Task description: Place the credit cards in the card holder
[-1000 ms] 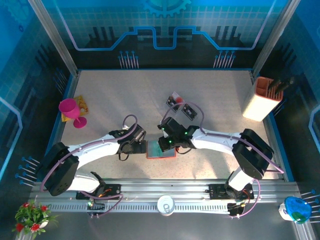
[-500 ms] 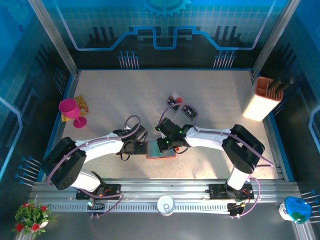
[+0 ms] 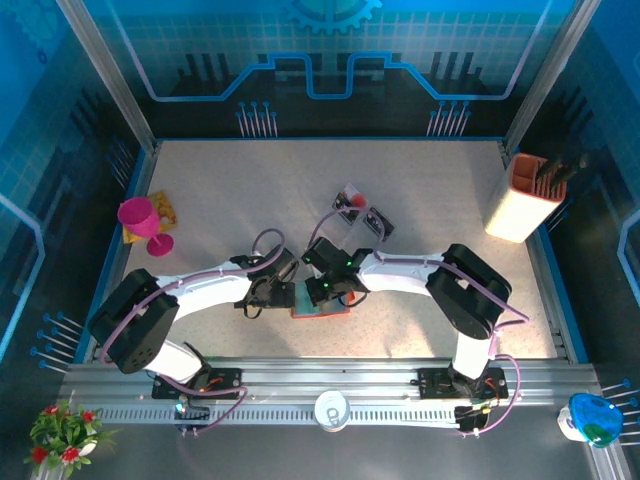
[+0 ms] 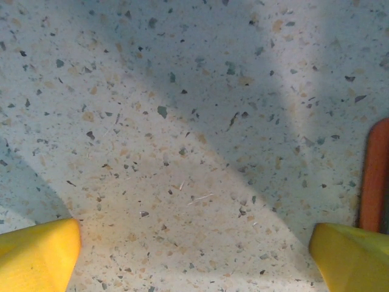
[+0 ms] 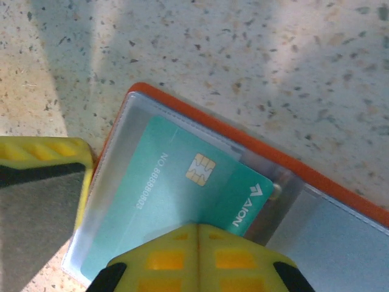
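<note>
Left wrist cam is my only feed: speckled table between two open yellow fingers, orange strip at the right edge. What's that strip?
Observer: It's the edge of the orange-red folding card holder, which is lying open with its clear pockets facing up.
Operator: Any card in it yet?
Observer: A teal plastic chip card lies on the clear pocket. The right gripper is shut, with its tips over the card's face. I can't tell whether the card is fully tucked in.
</note>
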### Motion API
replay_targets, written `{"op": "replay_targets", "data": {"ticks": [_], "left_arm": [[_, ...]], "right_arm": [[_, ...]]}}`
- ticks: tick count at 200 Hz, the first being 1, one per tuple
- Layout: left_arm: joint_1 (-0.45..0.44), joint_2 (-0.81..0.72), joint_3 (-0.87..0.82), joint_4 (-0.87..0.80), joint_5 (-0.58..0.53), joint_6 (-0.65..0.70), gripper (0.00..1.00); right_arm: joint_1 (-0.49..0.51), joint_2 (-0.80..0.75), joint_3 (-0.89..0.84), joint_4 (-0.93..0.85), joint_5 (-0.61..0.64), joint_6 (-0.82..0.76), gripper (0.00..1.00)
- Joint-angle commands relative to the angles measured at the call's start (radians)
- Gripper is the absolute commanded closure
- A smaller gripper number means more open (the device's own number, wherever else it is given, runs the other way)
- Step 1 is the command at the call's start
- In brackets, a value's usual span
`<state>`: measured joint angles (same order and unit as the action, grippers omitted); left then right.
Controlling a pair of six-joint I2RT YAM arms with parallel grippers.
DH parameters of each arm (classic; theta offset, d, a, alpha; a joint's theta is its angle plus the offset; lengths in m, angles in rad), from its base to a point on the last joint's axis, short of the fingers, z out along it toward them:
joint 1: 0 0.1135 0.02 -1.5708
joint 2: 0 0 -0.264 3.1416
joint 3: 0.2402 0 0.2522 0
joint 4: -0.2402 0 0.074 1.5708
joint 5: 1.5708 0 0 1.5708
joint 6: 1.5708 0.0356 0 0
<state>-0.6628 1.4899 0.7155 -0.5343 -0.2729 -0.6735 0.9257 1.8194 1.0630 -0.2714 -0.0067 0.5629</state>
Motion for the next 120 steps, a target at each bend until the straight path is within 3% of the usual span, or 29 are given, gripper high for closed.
{"op": "replay_targets", "data": {"ticks": [1, 120], "left_arm": [[0.007, 0.058, -0.002, 0.071, 0.026, 0.014, 0.01], [0.006, -0.007, -0.007, 0.024, 0.002, 0.002, 0.01]], "right_arm": [[0.021, 0.032, 0.033, -0.014, -0.016, -0.010, 1.00], [-0.011, -0.086, -0.042, -0.032, 0.046, 0.002, 1.00]]}}
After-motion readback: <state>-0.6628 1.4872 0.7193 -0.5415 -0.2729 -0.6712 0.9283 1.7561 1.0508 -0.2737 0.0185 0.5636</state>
